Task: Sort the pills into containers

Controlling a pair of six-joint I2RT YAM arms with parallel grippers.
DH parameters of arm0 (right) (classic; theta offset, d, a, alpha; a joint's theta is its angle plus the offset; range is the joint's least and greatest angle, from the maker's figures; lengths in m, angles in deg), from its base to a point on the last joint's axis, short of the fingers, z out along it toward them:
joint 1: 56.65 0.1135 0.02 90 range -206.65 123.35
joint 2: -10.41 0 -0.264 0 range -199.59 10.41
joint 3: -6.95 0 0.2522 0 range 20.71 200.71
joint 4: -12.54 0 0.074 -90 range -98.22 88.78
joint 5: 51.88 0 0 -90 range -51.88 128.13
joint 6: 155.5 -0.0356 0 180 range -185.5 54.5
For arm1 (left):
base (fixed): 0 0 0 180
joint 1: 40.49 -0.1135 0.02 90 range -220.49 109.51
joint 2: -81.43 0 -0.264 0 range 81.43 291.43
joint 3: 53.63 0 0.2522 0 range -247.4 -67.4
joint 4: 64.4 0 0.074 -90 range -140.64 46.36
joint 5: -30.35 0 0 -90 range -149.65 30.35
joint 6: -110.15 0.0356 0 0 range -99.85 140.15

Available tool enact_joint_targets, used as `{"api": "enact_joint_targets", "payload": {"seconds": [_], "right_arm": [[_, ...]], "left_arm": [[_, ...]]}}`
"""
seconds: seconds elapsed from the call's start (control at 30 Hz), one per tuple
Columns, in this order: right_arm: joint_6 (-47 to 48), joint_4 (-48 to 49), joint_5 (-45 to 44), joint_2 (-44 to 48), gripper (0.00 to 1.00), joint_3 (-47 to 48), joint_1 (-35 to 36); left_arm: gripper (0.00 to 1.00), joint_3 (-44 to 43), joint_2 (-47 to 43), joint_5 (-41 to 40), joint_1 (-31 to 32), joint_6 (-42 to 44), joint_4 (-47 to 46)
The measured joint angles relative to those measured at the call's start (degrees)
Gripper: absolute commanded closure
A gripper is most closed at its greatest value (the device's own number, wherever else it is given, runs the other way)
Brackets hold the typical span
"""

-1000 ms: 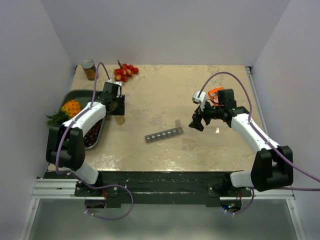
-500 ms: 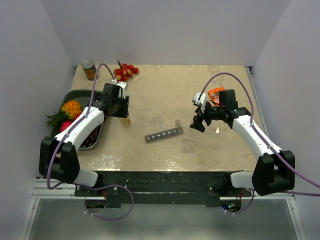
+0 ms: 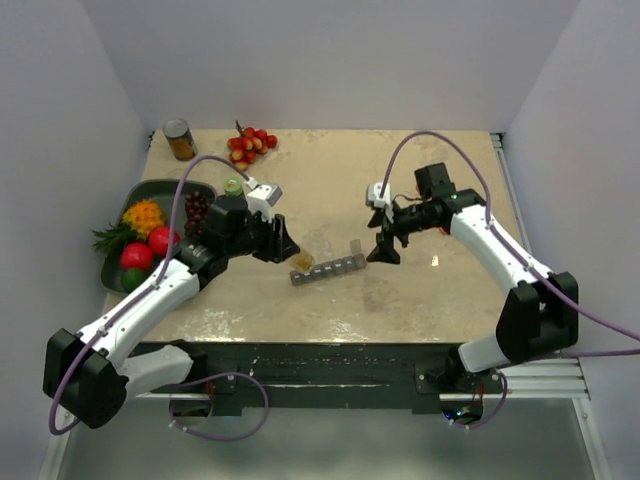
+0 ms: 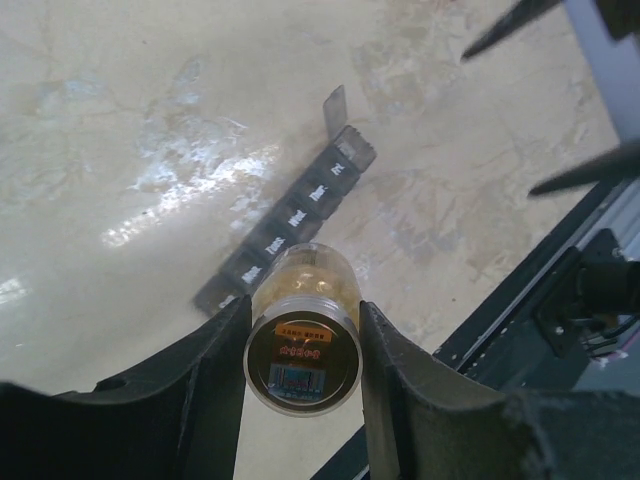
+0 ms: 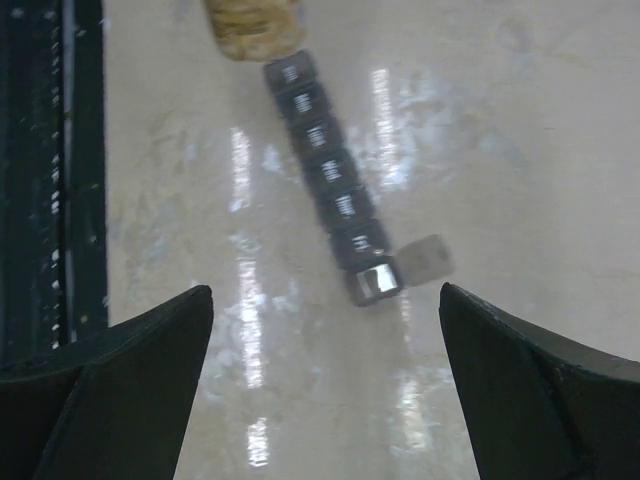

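The left gripper (image 3: 283, 247), clamped around a small clear bottle (image 4: 300, 345) of the pills (image 4: 298, 283), is held over the left end of the containers (image 3: 328, 268), where the lids (image 4: 295, 213) are seen closed. If it is tipped there, pills are likely to be scattered across the table. The containers could also be knocked askew by the right gripper (image 3: 384, 252), which is spread wide and empty just above the raised right-end lid (image 3: 355, 246). The glossy beige table (image 3: 420, 156) is enclosed by plain pale walls (image 3: 330, 60).

Can (image 3: 180, 140) and berries (image 3: 250, 143) lie behind fruit tray (image 3: 150, 186).
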State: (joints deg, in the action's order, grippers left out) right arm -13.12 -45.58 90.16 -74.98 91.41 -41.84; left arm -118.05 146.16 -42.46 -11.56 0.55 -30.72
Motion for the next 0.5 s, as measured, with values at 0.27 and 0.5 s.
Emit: {"api": "enact_joint_targets", "payload": {"seconds": [0.27, 0.5], "right_arm": [[-4.85, 5.68, -3.15, 16.92, 0.01, -12.98, 11.5], [-9.84, 11.98, -4.79, 13.99, 0.01, -13.09, 12.66]], "left_arm": [[1.0, 9.55, -2.84, 2.12, 3.78, -12.26, -14.01], [1.0, 9.79, -0.9, 1.38, 7.32, -18.62, -22.6]]}}
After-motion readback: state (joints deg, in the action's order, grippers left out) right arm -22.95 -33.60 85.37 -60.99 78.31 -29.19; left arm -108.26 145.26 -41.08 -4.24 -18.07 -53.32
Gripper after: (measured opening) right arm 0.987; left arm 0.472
